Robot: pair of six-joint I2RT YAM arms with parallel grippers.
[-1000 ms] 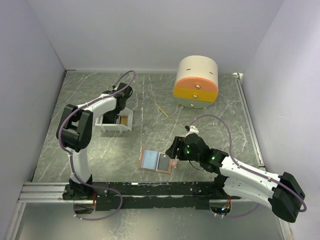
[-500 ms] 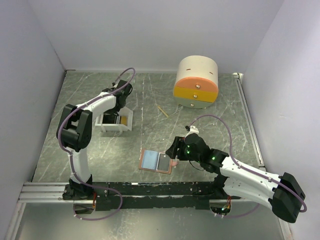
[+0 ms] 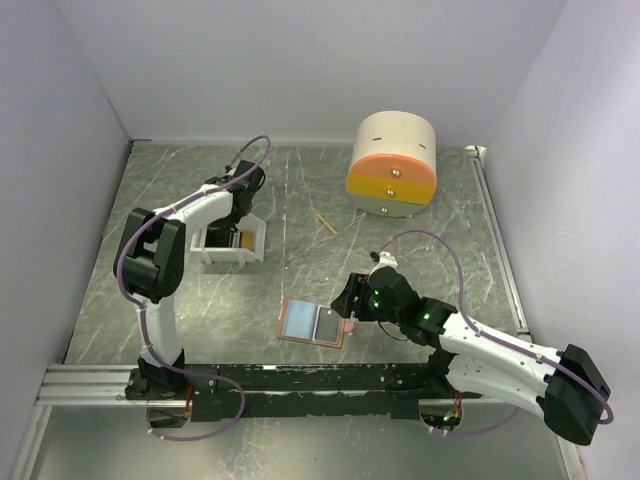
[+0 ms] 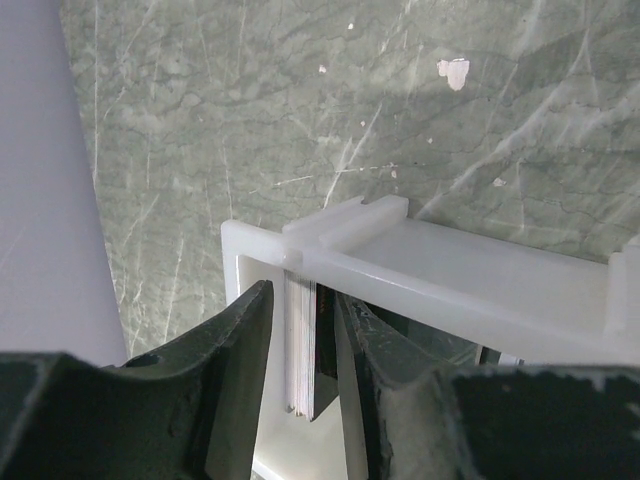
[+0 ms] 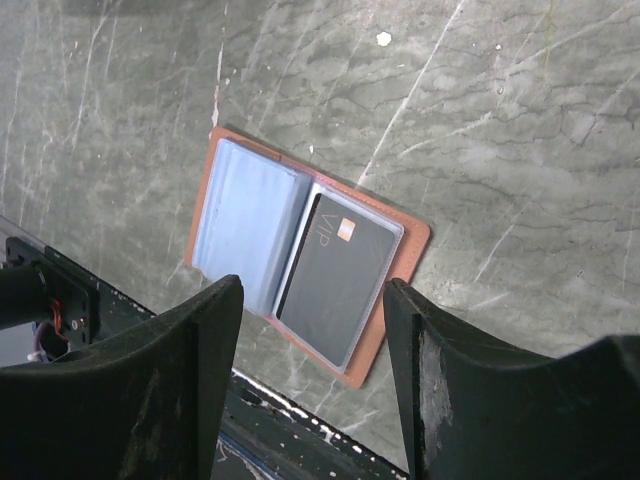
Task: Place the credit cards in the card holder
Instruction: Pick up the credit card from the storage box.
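While pale walls are enclosing the marbled table, the salmon-pink card holder is lying open near its front edge, showing a blue pocket and a black card. Above it the right gripper is hovering wide open, empty. The left gripper, part open, is straddling credit cards standing in the white tray, not clamping them.

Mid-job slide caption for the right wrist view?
Open right end effector faces the unfolded card holder, a black VIP card in one pocket.
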